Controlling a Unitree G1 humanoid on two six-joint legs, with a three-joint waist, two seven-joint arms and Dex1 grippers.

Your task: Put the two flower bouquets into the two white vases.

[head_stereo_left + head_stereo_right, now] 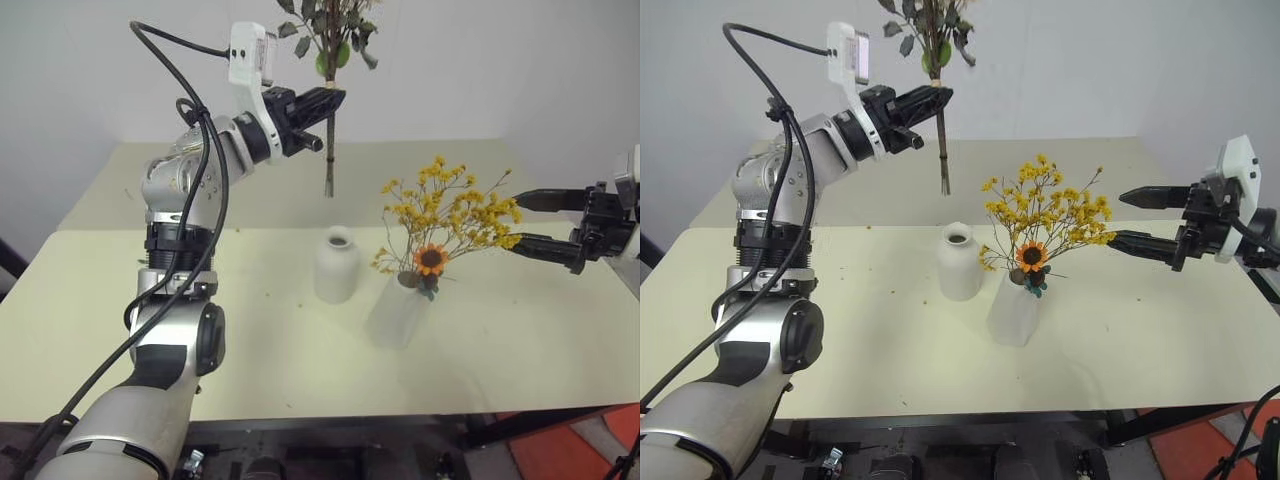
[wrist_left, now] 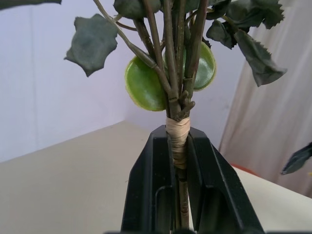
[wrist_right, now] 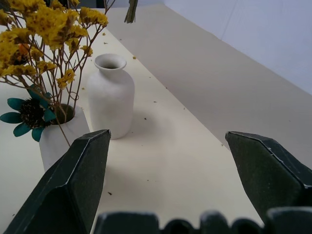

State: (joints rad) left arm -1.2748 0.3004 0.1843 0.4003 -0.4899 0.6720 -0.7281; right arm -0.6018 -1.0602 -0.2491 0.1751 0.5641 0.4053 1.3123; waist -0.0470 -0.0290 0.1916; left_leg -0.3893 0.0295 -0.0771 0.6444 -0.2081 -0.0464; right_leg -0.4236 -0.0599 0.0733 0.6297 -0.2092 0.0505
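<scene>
Left eye view is showing the pale table (image 1: 120,330), and nearest on it the tapered white vase (image 1: 398,318) is standing upright, holding the yellow bouquet (image 1: 445,212) with its orange sunflower and teal bloom. Just beside that vase, toward the robot's left and slightly farther back, the bottle-shaped white vase (image 1: 336,265) is standing upright with nothing in its narrow neck. Off to the right, the right gripper (image 1: 536,221) is hovering above the table with its two black fingers spread wide and gripping nothing; the fingertips are pointing at the yellow sprays, very near them, and contact cannot be told. Farther back and higher, the left gripper (image 1: 333,101) is pinching its fingers tight on the taped stems of the green-leaved bouquet (image 1: 329,40), as the left wrist view is showing closely. That bouquet is hanging upright in the air, its stem ends dangling above and behind the bottle-shaped vase, well apart from its mouth.
</scene>
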